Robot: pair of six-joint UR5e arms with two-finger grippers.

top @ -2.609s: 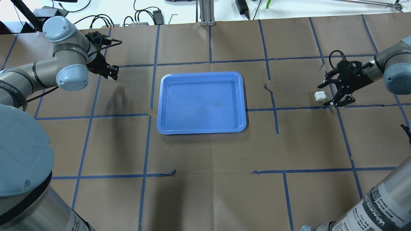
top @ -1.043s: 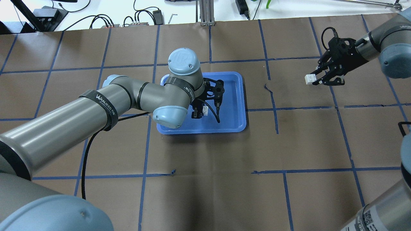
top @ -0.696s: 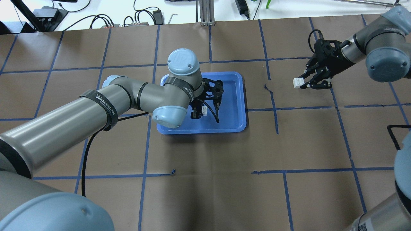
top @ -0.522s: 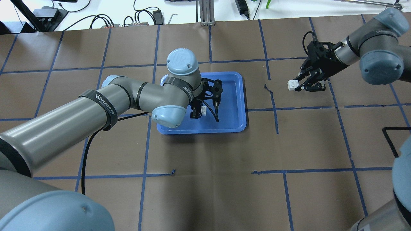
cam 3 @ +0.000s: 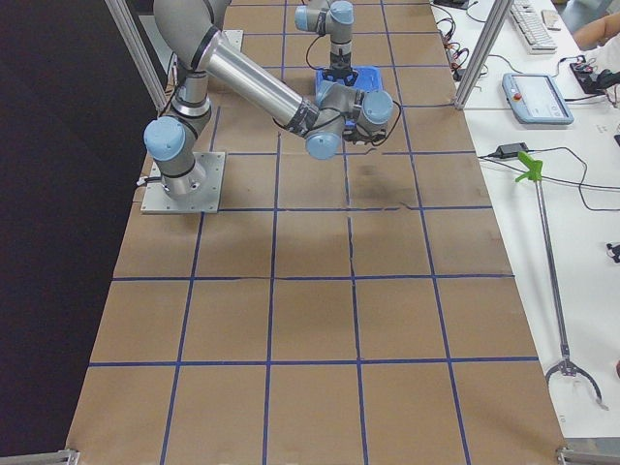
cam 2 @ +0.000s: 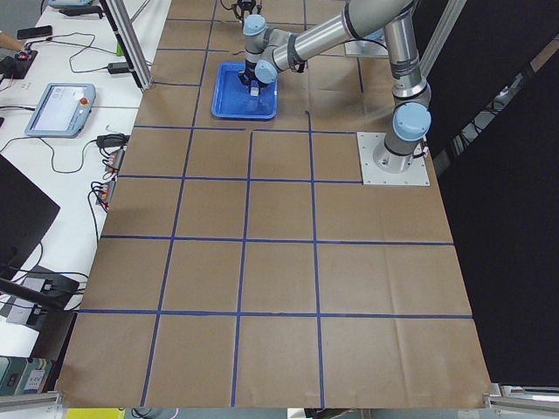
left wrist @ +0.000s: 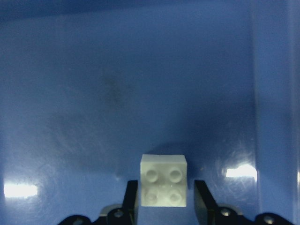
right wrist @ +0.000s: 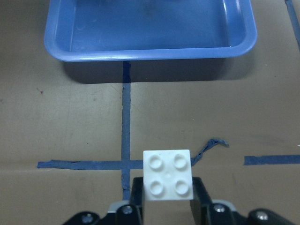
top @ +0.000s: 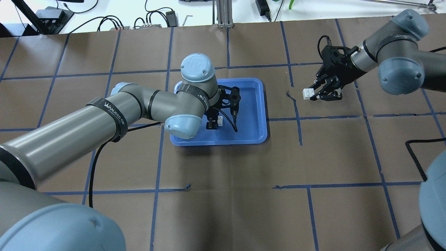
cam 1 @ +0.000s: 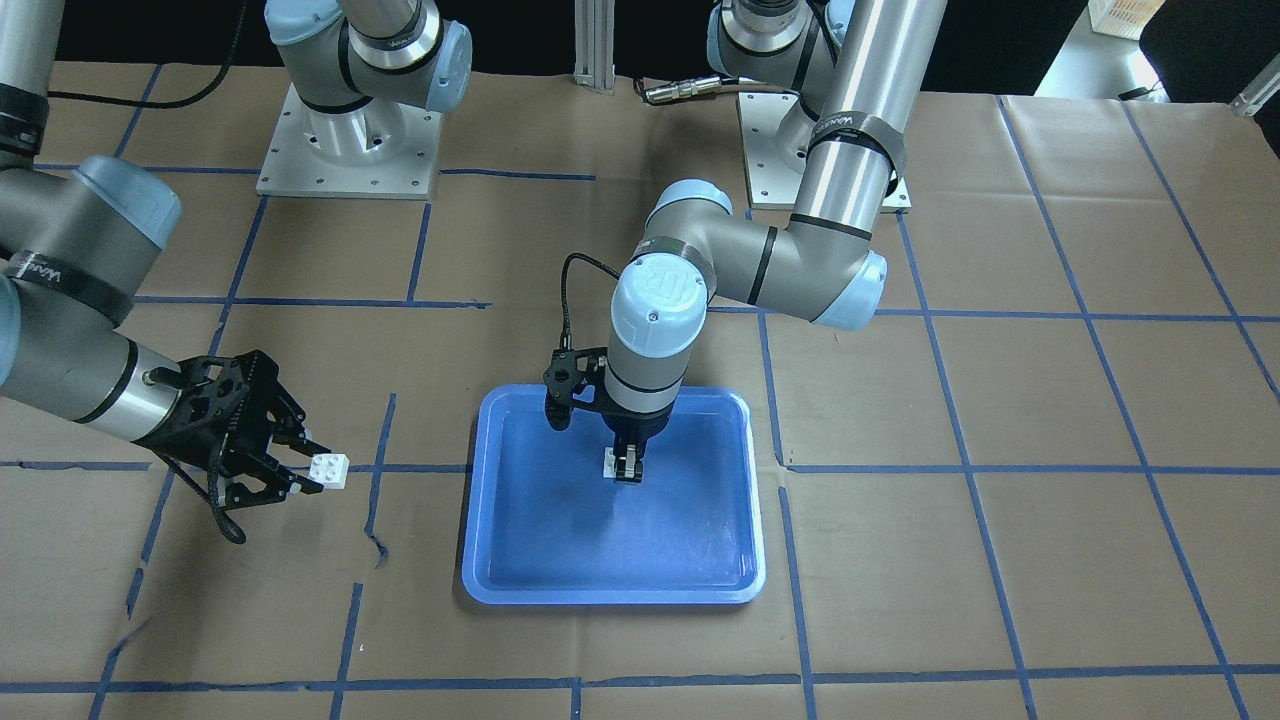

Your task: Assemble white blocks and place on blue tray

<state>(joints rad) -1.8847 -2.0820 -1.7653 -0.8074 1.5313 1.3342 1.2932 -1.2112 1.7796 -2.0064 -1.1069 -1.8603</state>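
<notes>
The blue tray [top: 251, 104] lies mid-table, also in the front view [cam 1: 560, 545]. My left gripper [top: 218, 122] is over the tray's middle, pointing down, opening around a white block [left wrist: 163, 186], also in the front view [cam 1: 612, 461]. It has let go of the block, which rests on the tray floor [left wrist: 140, 93]. My right gripper [top: 315, 94] is shut on the other white block [top: 307, 94], studs up [right wrist: 168, 180], above the brown paper to the right of the tray. The tray rim [right wrist: 140, 52] lies ahead of it.
Brown paper with blue tape lines [top: 296, 115] covers the table. A torn tape end [right wrist: 211, 143] lies just beyond the right block. Cables and power supplies [top: 153, 17] lie past the far edge. The left arm's wrist [top: 183, 125] overhangs the tray's left side.
My right gripper took its block off the table and has carried it steadily left toward the tray. My left arm swung in over the tray with its block, then held still.
</notes>
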